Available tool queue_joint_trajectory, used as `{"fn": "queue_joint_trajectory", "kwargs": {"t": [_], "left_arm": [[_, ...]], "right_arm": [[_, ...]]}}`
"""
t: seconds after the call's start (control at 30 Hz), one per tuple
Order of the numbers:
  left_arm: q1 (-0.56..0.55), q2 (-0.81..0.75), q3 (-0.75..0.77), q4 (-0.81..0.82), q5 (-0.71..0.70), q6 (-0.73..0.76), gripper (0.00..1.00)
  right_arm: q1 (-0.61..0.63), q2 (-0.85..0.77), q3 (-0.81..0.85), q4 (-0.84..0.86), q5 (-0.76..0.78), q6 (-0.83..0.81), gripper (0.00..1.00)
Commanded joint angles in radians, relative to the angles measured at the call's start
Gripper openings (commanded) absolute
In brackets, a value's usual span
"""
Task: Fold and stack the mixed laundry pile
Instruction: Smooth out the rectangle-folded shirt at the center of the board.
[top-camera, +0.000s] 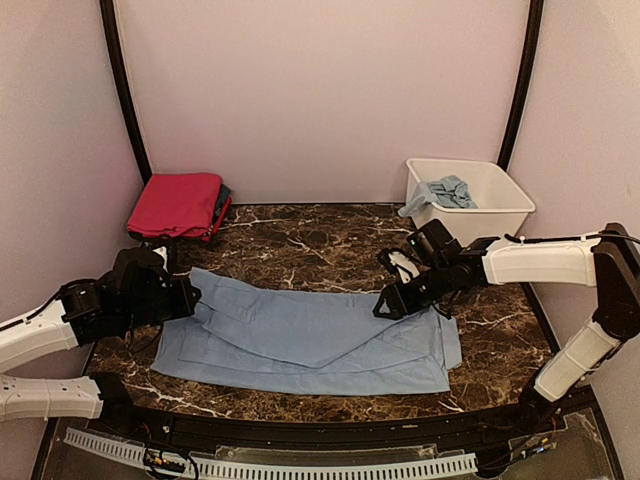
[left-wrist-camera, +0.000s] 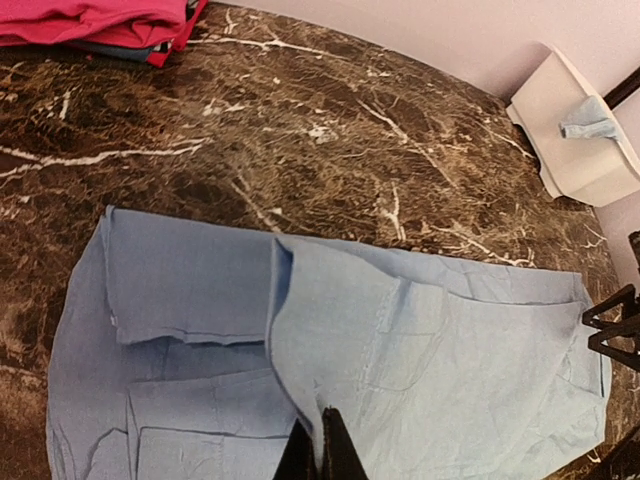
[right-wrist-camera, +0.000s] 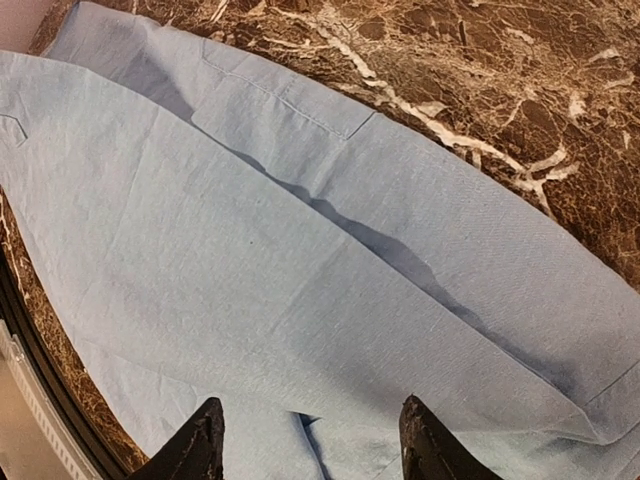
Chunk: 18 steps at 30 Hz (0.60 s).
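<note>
Top view, trousers (top-camera: 320, 340): pale blue, flat on the table (top-camera: 300, 240), in front of the tub (top-camera: 470, 200) and off to its left; upper layer lay skewed.
Top view, left gripper (top-camera: 190, 297): at the trouser end farthest from the tub.
Top view, right gripper (top-camera: 385, 305): over the end nearest the tub.
Top view, stack (top-camera: 178, 203): red, folded, well left of the tub.
Left wrist, grip: clenched, apparently pinching a fold.
Right wrist, fingers (right-wrist-camera: 420, 445): apart, nothing between them, cloth just below.
Advice: the tub-side gripper should probably pinch both layers at the hem, then the pair move together, keeping the edge taut.
</note>
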<state>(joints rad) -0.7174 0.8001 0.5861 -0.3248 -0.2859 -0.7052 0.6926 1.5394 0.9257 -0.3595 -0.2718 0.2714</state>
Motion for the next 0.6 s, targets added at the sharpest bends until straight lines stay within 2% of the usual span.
{"fn": "queue_joint_trajectory", "kwargs": {"t": [0.0,0.07,0.1,0.2,0.27,0.33,0.4,0.47,0.57], "left_arm": [[0.011,0.025,-0.019,-0.078,-0.061,-0.101,0.0],[0.014,0.061,-0.01,-0.106,-0.084,-0.134,0.02],[0.019,0.092,-0.003,-0.148,-0.095,-0.171,0.1],[0.044,0.144,0.027,-0.228,-0.132,-0.225,0.22],[0.082,0.168,0.039,-0.281,-0.143,-0.252,0.36],[0.121,0.167,0.048,-0.324,-0.161,-0.275,0.44],[0.141,0.146,0.055,-0.344,-0.182,-0.264,0.47],[0.143,0.123,0.054,-0.236,-0.132,-0.167,0.5],[0.142,0.143,0.047,-0.048,0.1,-0.025,0.51]], "right_arm": [[0.002,0.014,0.01,0.021,-0.016,-0.007,0.55],[0.002,0.03,0.011,0.024,-0.019,-0.009,0.55],[0.002,0.037,0.012,0.024,-0.02,-0.009,0.55],[0.001,0.035,0.013,0.019,-0.029,-0.003,0.54],[0.002,0.018,0.009,0.012,-0.033,0.001,0.54],[0.002,-0.014,0.003,-0.005,-0.031,0.006,0.55],[0.002,-0.054,-0.013,-0.017,-0.03,0.026,0.56],[0.002,-0.102,-0.033,-0.027,-0.036,0.047,0.56],[0.002,-0.153,-0.065,-0.027,-0.058,0.09,0.57]]}}
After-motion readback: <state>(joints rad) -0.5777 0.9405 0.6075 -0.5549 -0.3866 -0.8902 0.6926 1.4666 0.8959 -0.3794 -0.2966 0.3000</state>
